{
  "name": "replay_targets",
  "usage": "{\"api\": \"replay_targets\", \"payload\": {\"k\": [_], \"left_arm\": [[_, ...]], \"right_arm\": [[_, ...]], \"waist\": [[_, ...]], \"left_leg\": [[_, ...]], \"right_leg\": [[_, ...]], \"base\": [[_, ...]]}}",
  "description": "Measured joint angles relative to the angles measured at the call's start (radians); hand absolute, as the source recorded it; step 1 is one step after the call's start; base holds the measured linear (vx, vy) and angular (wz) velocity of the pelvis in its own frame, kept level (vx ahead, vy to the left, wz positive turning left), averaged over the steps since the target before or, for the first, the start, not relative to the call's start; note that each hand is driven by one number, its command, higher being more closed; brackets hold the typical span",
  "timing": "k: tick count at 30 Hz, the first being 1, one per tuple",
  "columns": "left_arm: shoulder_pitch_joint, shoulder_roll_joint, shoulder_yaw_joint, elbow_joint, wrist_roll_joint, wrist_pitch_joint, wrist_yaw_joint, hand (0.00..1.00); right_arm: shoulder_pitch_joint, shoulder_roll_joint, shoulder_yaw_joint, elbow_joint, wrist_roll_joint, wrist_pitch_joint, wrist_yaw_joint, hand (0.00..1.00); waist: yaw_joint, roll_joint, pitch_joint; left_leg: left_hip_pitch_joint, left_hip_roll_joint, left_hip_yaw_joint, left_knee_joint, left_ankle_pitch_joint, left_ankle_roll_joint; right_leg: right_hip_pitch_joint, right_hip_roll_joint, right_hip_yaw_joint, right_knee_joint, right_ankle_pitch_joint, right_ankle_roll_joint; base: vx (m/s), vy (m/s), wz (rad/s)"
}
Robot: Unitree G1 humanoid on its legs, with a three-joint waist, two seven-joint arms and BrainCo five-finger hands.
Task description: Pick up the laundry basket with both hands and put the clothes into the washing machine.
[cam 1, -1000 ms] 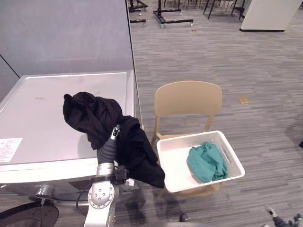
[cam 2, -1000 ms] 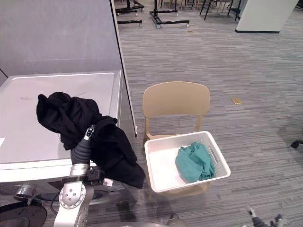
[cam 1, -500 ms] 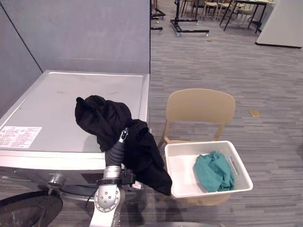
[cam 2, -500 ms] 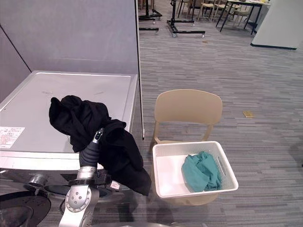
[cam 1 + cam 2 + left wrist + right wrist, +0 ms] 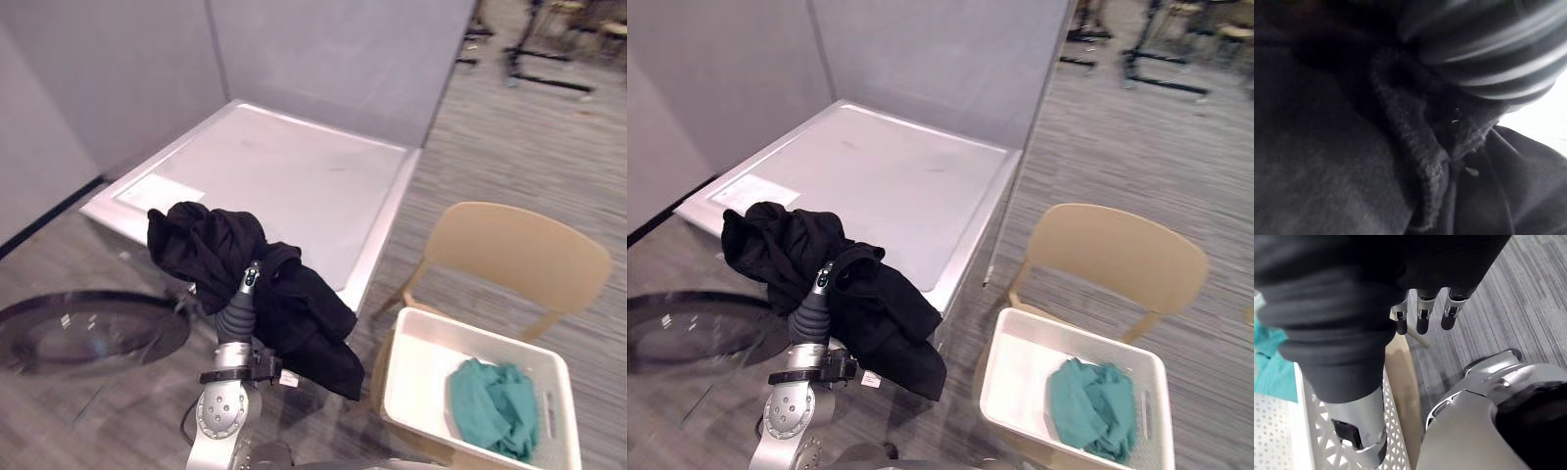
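A black garment [image 5: 294,313] hangs bunched over the robot's left hand [image 5: 237,311], in front of the near corner of the washing machine [image 5: 294,176]. The cloth is soft and fleecy up close, with a thick rolled hem. Its length runs slantwise, from a lump up by the washer's front edge down to a loose tail on the robot's right. I cannot tell whether it touches the washer's top. That hand's fingers are buried in the folds, gripping it; just the dark ribbed cover and a silver tip stick out.

The washer's top is a flat, smooth, pale grey square with rounded edges. Its round door [image 5: 78,333], dark and glassy, stands open low on the robot's left. Plain grey partition panels [image 5: 333,49] close in behind.

On the robot's right, the white laundry basket [image 5: 477,333] sits on the seat of a tan moulded plastic chair [image 5: 519,250]. It is a rectangular tub with lattice-pierced walls, long side running parallel to the chair's curved back. A crumpled teal cloth [image 5: 493,406] lies inside, toward the end away from the washer.

The right hand [image 5: 1421,313] hangs beside the basket's wall over the grey striped floor [image 5: 1528,298], fingers relaxed and empty.
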Motion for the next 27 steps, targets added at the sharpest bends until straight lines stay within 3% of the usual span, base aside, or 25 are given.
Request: {"api": "replay_targets", "payload": {"k": [1,2,3,4,5,6,7,8,9,10,11,14,16,19,21,22,23,24,27], "left_arm": [[-0.007,-0.005,-0.013,0.0,-0.004,0.001,0.001,1.0],[-0.011,-0.008,-0.025,-0.006,-0.004,-0.002,0.003,1.0],[-0.011,-0.015,-0.032,-0.006,-0.004,-0.003,0.006,1.0],[-0.012,-0.017,-0.037,-0.006,-0.004,-0.004,0.007,1.0],[-0.022,-0.03,-0.067,-0.004,-0.004,-0.007,0.015,1.0],[-0.038,-0.031,-0.087,0.004,-0.004,-0.007,0.015,1.0],[-0.067,-0.02,-0.109,0.018,-0.003,-0.016,0.014,1.0],[-0.133,-0.009,-0.13,0.035,-0.003,-0.041,0.015,1.0],[-0.168,-0.014,-0.146,0.067,-0.003,-0.055,0.015,1.0],[-0.216,-0.01,-0.17,0.122,-0.004,-0.061,0.015,1.0],[-0.257,-0.007,-0.184,0.18,-0.004,-0.057,0.014,1.0],[-0.223,0.03,-0.185,0.23,-0.014,-0.052,0.012,1.0],[-0.221,0.038,-0.18,0.244,-0.014,-0.051,0.011,1.0],[-0.22,0.049,-0.178,0.258,-0.025,-0.049,-0.012,1.0],[-0.207,0.049,-0.178,0.274,-0.032,-0.048,-0.022,1.0],[-0.192,0.05,-0.179,0.279,-0.032,-0.045,-0.027,1.0],[-0.177,0.05,-0.179,0.287,-0.032,-0.041,-0.028,1.0],[-0.16,0.05,-0.177,0.289,-0.032,-0.038,-0.028,1.0],[-0.132,0.047,-0.177,0.297,-0.031,-0.033,-0.031,1.0]], "right_arm": [[-0.006,-0.005,-0.002,0.01,0.009,-0.001,-0.009,0.0],[0.0,-0.01,-0.005,0.008,0.017,-0.001,-0.022,0.0],[0.003,-0.013,-0.001,0.001,0.017,-0.001,-0.033,0.0],[0.006,-0.012,0.004,-0.01,0.019,0.0,-0.037,0.0],[0.018,-0.012,0.011,-0.045,0.025,-0.001,-0.038,0.0],[0.02,-0.018,0.011,-0.049,0.024,-0.001,-0.039,0.0],[0.008,-0.001,-0.005,-0.011,0.024,-0.003,-0.035,0.0],[0.0,0.027,0.004,0.002,0.024,-0.007,-0.039,0.0],[-0.006,0.023,0.002,0.009,0.025,-0.009,-0.04,0.0],[-0.026,0.005,-0.019,0.017,0.025,-0.006,-0.043,0.0],[-0.051,-0.002,-0.03,0.042,0.024,-0.008,-0.045,0.0],[-0.071,0.0,-0.028,0.057,0.023,-0.008,-0.056,0.0],[-0.08,-0.005,-0.027,0.06,0.022,-0.007,-0.058,0.0],[-0.087,-0.009,-0.026,0.076,0.015,-0.004,-0.057,0.0],[-0.086,-0.021,-0.026,0.069,0.014,0.002,-0.055,0.0],[-0.08,-0.018,-0.027,0.063,0.014,0.002,-0.053,0.0],[-0.073,-0.011,-0.028,0.059,0.016,0.004,-0.051,0.0],[-0.071,-0.009,-0.025,0.059,0.015,0.007,-0.051,0.0],[-0.074,-0.008,0.005,0.041,0.015,0.012,-0.032,0.0]], "waist": [[-0.004,0.004,0.003],[0.003,0.005,0.01],[0.003,0.011,0.009],[0.0,0.013,0.01],[-0.009,0.035,0.002],[-0.017,0.032,0.004],[-0.067,-0.017,-0.026],[-0.086,-0.048,-0.037],[-0.087,-0.036,-0.039],[-0.091,-0.003,-0.041],[-0.108,0.011,-0.027],[-0.108,-0.006,-0.03],[-0.103,-0.007,-0.029],[-0.087,-0.004,-0.012],[-0.084,0.004,0.003],[-0.091,0.009,0.007],[-0.098,0.004,0.008],[-0.1,0.003,0.011],[-0.102,-0.015,0.022]], "left_leg": [[-0.027,0.008,0.019,-0.004,0.024,-0.013],[-0.039,0.083,0.192,0.019,-0.007,0.064],[-0.059,0.151,0.308,0.103,-0.041,0.113],[-0.06,0.192,0.366,0.153,-0.051,0.139],[-0.056,0.22,0.427,0.185,0.025,0.153],[-0.06,0.199,0.432,0.175,0.047,0.185],[-0.045,0.102,0.342,-0.025,0.137,0.166],[-0.023,0.116,0.448,0.021,0.03,0.241],[-0.023,0.173,0.499,0.073,-0.002,0.223],[0.021,0.214,0.556,0.022,-0.007,0.092],[0.035,0.177,0.556,-0.04,0.017,0.028],[0.048,0.093,0.539,-0.094,0.037,0.065],[-0.005,0.083,0.525,-0.047,0.023,0.088],[-0.043,0.076,0.507,0.001,-0.006,0.121],[-0.033,0.066,0.477,-0.006,-0.03,0.124],[-0.024,0.059,0.462,-0.022,-0.03,0.12],[-0.007,0.045,0.443,-0.05,-0.024,0.11],[0.013,0.028,0.442,-0.082,-0.019,0.105],[0.077,0.001,0.442,-0.158,0.0,0.096]], "right_leg": [[-0.001,-0.016,-0.036,0.005,-0.007,-0.005],[-0.001,-0.024,-0.087,0.006,-0.008,-0.008],[0.008,-0.024,-0.111,0.009,-0.008,-0.008],[0.018,-0.024,-0.128,0.015,-0.008,-0.008],[0.022,-0.024,-0.155,0.075,-0.011,-0.013],[0.006,-0.042,-0.162,0.13,-0.006,-0.03],[-0.038,-0.038,-0.11,0.044,-0.05,-0.1],[-0.029,-0.076,-0.171,-0.043,0.005,-0.004],[-0.028,-0.069,-0.207,-0.047,0.015,0.005],[-0.027,-0.07,-0.264,-0.047,0.028,0.015],[-0.002,-0.095,-0.308,-0.066,0.043,0.038],[0.037,-0.125,-0.337,-0.15,0.114,0.063],[0.03,-0.135,-0.349,-0.17,0.145,0.073],[0.016,-0.15,-0.355,-0.147,0.165,0.057],[-0.027,-0.152,-0.248,-0.053,0.11,-0.068],[-0.057,-0.128,-0.131,0.0,0.068,-0.088],[-0.087,-0.074,0.002,0.056,0.02,-0.046],[-0.106,-0.039,0.061,0.081,-0.006,-0.031],[-0.136,0.089,0.105,0.074,-0.049,-0.045]], "base": [[-0.14,-0.116,1.5],[-0.07,-0.086,1.13],[-0.03,-0.075,0.84],[0.01,-0.035,0.76],[0.01,-0.014,0.89],[-0.12,0.005,1.69],[-0.08,-0.007,2.33],[-0.11,-0.024,2.32],[0.03,0.03,1.96],[0.0,0.171,1.51],[0.01,0.232,1.3],[-0.03,0.253,0.51],[-0.05,0.227,0.29],[-0.06,0.15,0.21],[-0.09,0.135,0.24],[-0.05,0.058,0.42],[-0.04,0.032,0.5],[-0.02,-0.026,0.51],[0.0,-0.087,0.29]]}}
